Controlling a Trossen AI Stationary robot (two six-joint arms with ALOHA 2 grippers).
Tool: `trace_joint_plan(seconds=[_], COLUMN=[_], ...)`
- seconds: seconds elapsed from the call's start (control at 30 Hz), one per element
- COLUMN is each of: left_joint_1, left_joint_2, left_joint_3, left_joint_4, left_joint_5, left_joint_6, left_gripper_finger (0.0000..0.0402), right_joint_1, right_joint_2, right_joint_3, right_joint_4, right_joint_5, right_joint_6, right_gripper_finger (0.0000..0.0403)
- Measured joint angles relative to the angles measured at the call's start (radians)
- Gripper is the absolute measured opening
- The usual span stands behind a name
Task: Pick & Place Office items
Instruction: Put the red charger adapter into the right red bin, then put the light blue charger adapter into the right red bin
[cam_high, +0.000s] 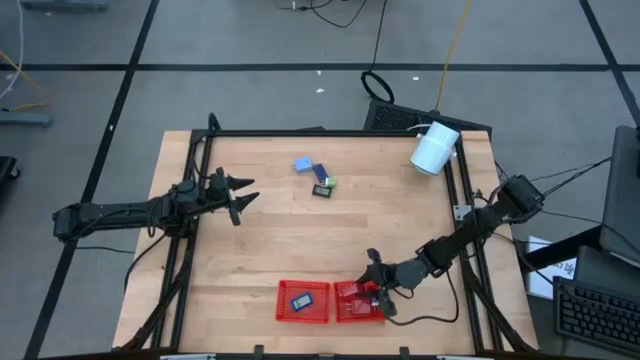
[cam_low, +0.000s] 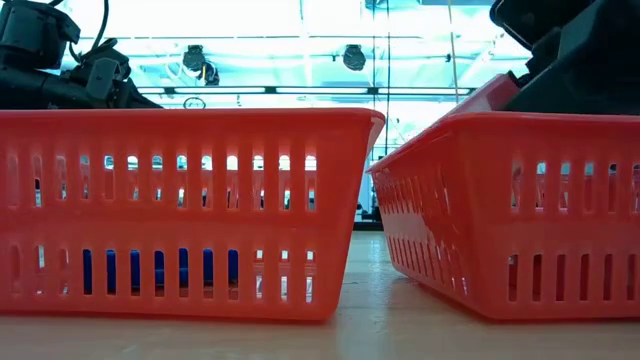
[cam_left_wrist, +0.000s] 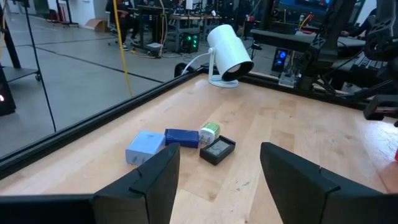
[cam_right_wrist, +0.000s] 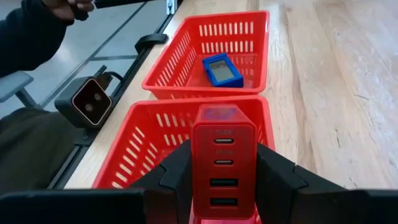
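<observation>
My right gripper (cam_right_wrist: 224, 163) is shut on a red block with ports on its face, over the right red mesh tray (cam_right_wrist: 155, 134) at the table's near edge (cam_high: 358, 303). The left red tray (cam_high: 303, 302) holds a dark blue item (cam_right_wrist: 222, 70), which shows through the slots in the low view (cam_low: 160, 270). Four more pieces lie flat on the far middle of the table: light blue (cam_left_wrist: 145, 147), dark blue (cam_left_wrist: 182, 137), green (cam_left_wrist: 209, 132) and black (cam_left_wrist: 217, 150). My left gripper (cam_high: 240, 195) hangs open at the table's left, pointing toward them. My right gripper pinches the red block (cam_right_wrist: 224, 140) between its two fingers (cam_right_wrist: 177, 174), one on each narrow side (cam_right_wrist: 200, 168). The fingers slant down from the table's right. The block stands inside the right tray's rim, ported face toward the wrist camera. Whether it rests on the tray floor stays hidden.
A large white cylinder (cam_high: 434, 148) lies at the far right corner. The two trays stand side by side at the near edge (cam_low: 370, 140). Bare wood lies between the pieces and the trays. Beyond the near edge are a small camera (cam_right_wrist: 92, 102) and a person's dark sleeve (cam_right_wrist: 31, 34).
</observation>
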Motion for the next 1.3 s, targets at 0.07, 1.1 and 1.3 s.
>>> trace_joint_plan(seconds=[0.07, 1.1, 1.3], left_joint_1=[0.000, 0.000, 0.000], left_joint_2=[0.000, 0.000, 0.000], left_joint_3=[0.000, 0.000, 0.000], left_joint_4=[0.000, 0.000, 0.000], left_joint_5=[0.000, 0.000, 0.000], left_joint_6=[0.000, -0.001, -0.001], left_gripper_finger=[0.0227, 0.0172, 0.0164], right_joint_1=[0.000, -0.001, -0.001], right_joint_2=[0.000, -0.001, -0.017], right_joint_3=[0.000, 0.000, -0.001], right_joint_4=[0.004, 0.047, 0.067], right_joint_5=[0.000, -0.097, -0.109], right_joint_6=[0.000, 0.026, 0.032], right_gripper_finger=[0.0117, 0.0153, 0.0151])
